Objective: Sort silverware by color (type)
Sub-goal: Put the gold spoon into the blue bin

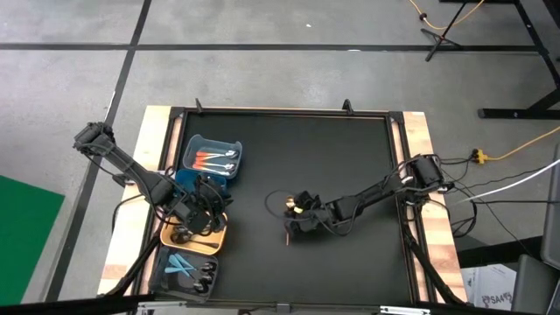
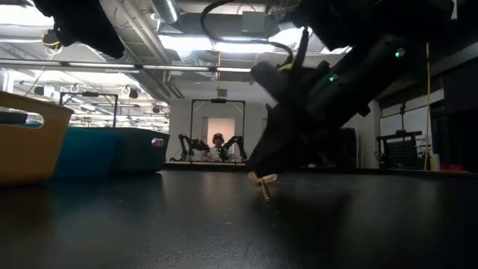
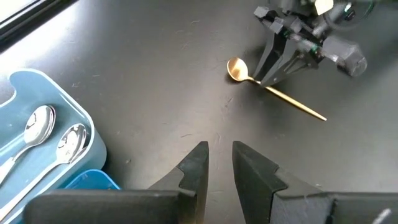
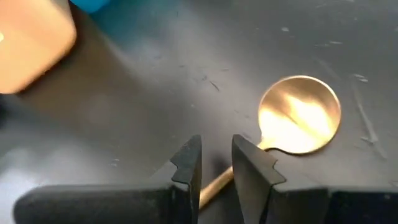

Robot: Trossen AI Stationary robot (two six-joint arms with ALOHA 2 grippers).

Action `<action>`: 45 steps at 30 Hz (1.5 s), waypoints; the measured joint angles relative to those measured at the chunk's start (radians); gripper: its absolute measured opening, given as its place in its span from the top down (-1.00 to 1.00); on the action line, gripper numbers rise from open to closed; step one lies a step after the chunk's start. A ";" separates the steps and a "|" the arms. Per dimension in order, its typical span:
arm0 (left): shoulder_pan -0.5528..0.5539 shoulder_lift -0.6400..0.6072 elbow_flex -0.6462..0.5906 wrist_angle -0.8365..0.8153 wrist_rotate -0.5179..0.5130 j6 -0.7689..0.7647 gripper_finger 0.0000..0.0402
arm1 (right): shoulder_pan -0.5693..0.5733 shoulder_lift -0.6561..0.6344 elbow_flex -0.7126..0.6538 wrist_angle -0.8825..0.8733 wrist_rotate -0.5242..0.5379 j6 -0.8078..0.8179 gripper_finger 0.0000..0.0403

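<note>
Only an unmarked gold spoon

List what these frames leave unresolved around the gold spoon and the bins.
- Gold spoon: handle end hidden by the right hand in the right wrist view; contact unclear.
- Yellow bin: contents covered by the left hand in the high view.
- Grey bin: black pieces too small to type.
- Blue bin: cut off by the left wrist picture's edge.

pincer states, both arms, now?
Left pincer: slightly open, empty, over the bins at the table's left.
Right pincer: narrow gap straddling the gold spoon's handle; grip cannot be told.
</note>
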 joint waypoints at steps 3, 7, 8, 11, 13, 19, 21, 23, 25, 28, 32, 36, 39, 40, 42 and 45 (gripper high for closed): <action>0.000 0.000 0.000 0.001 0.000 0.000 0.67 | 0.000 0.011 0.005 -0.013 0.007 -0.003 0.61; 0.000 0.000 0.000 0.000 -0.001 0.003 0.67 | 0.000 0.009 0.006 -0.027 0.025 -0.003 0.61; 0.000 0.000 0.000 0.000 -0.001 0.008 0.67 | 0.000 0.009 0.006 -0.023 0.025 -0.003 0.61; 0.000 0.000 0.000 0.000 -0.001 0.023 0.67 | 0.000 0.009 0.006 -0.024 0.010 -0.003 0.61; 0.000 0.000 0.000 0.001 -0.001 0.024 0.67 | 0.000 0.008 0.006 -0.025 -0.004 -0.003 0.61; 0.000 0.000 0.000 0.000 0.000 0.024 0.67 | 0.001 -0.008 0.006 -0.024 -0.022 -0.003 0.61; 0.000 0.000 0.000 0.000 0.000 0.025 0.67 | 0.001 -0.008 0.006 -0.023 -0.023 -0.003 0.61; 0.000 0.000 0.000 0.001 0.000 0.025 0.67 | 0.001 -0.008 0.006 -0.025 -0.036 -0.003 0.61; 0.000 0.000 0.000 0.001 0.001 0.025 0.67 | 0.001 -0.008 0.006 -0.026 -0.055 -0.005 0.61; 0.000 0.000 0.000 0.001 0.001 0.025 0.67 | 0.001 -0.010 0.006 -0.027 -0.064 -0.010 0.61; 0.000 0.000 0.000 0.000 0.001 0.025 0.67 | 0.000 -0.024 0.006 -0.050 -0.082 -0.028 0.61; 0.000 0.000 0.000 0.000 0.001 0.025 0.67 | 0.000 -0.045 0.006 -0.083 -0.081 -0.032 0.61; 0.000 0.000 0.000 0.000 0.001 0.025 0.67 | 0.000 -0.059 0.006 -0.100 -0.081 -0.034 0.61; 0.000 0.000 0.000 0.000 0.001 0.025 0.67 | 0.000 -0.064 0.006 -0.109 -0.079 -0.034 0.61; 0.000 0.000 0.000 0.000 0.001 0.025 0.67 | 0.000 -0.066 0.006 -0.116 -0.065 -0.034 0.61; 0.000 0.000 0.000 0.000 0.001 0.025 0.67 | 0.000 -0.065 0.006 -0.146 -0.043 -0.012 0.61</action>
